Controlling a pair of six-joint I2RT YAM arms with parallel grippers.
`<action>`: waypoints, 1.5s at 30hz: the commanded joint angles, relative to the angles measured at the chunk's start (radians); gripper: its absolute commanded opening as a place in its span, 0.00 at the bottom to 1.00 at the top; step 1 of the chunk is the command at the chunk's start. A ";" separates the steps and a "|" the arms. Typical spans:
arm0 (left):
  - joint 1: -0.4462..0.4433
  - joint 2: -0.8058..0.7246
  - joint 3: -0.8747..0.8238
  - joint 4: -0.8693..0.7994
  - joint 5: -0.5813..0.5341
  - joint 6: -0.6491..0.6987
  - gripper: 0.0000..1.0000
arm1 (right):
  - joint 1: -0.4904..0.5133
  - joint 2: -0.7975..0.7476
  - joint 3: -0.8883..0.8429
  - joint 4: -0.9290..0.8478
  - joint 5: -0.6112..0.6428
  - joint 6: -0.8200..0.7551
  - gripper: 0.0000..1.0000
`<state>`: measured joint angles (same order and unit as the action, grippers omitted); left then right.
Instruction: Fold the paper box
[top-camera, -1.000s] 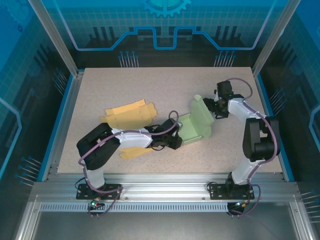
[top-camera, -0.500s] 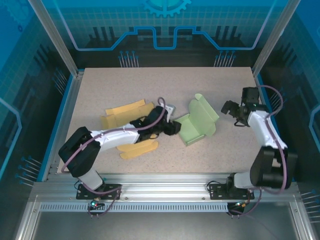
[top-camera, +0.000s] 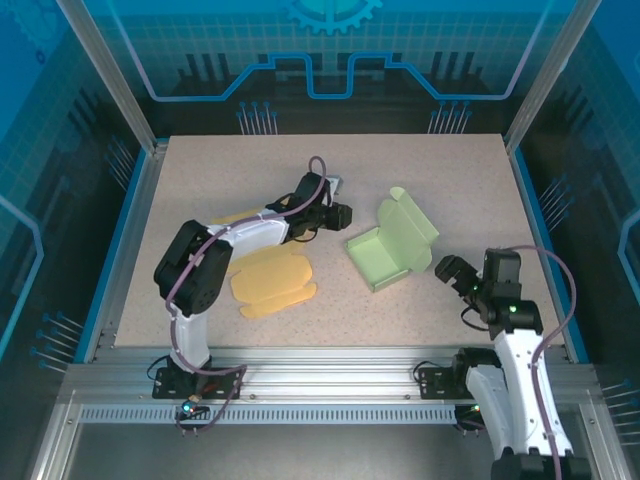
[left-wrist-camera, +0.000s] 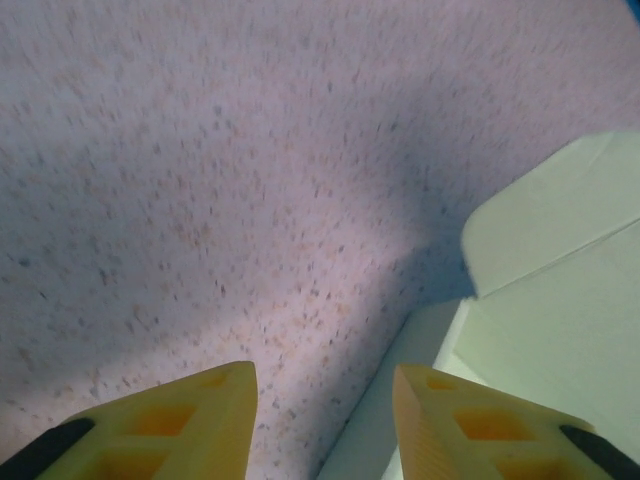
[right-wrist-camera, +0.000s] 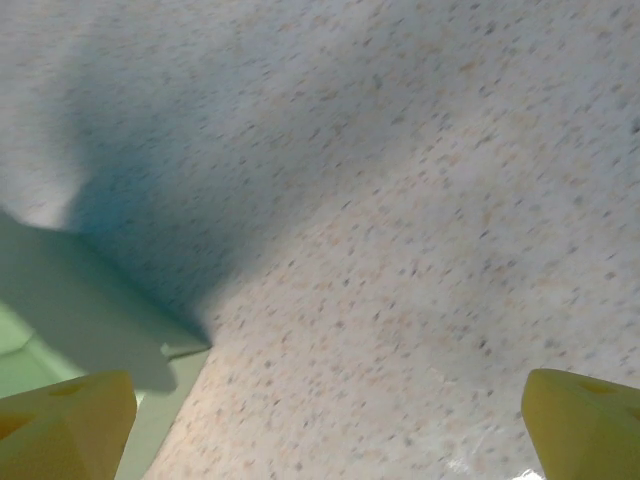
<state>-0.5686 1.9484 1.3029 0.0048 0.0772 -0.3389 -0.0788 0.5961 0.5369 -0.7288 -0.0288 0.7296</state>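
The speckled beige table (top-camera: 400, 170) carries three paper pieces. A half-raised green paper box (top-camera: 392, 248) lies between the left gripper (top-camera: 340, 216) and the right gripper (top-camera: 452, 272), just ahead of the left one's fingertips. A flat yellow cutout (top-camera: 272, 283) lies behind the left gripper, toward the arm bases. A second yellow sheet (top-camera: 232, 216) lies partly under that arm.

top: high, rear, facing down | 2 wrists: close, low over table (left-wrist-camera: 200, 150) | shared: paper box (top-camera: 392, 245)

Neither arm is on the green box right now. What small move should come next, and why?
Probably ease the left gripper rightward onto the nearest wall of the green paper box. The box sits half folded and untouched; the left gripper is open just beside it, the right gripper open on its other side.
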 joint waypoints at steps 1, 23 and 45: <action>-0.002 0.028 0.018 -0.022 0.099 -0.009 0.39 | 0.065 -0.039 -0.055 0.006 -0.090 0.105 1.00; -0.077 0.018 -0.114 0.034 0.198 -0.090 0.31 | 0.367 0.458 -0.066 0.570 -0.099 0.187 1.00; -0.139 -0.251 -0.371 0.131 0.070 -0.220 0.50 | 0.327 0.720 0.215 0.421 0.010 -0.090 1.00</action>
<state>-0.7052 1.7710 0.9295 0.1394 0.2153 -0.5751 0.2672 1.3514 0.7395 -0.2195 -0.0631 0.6842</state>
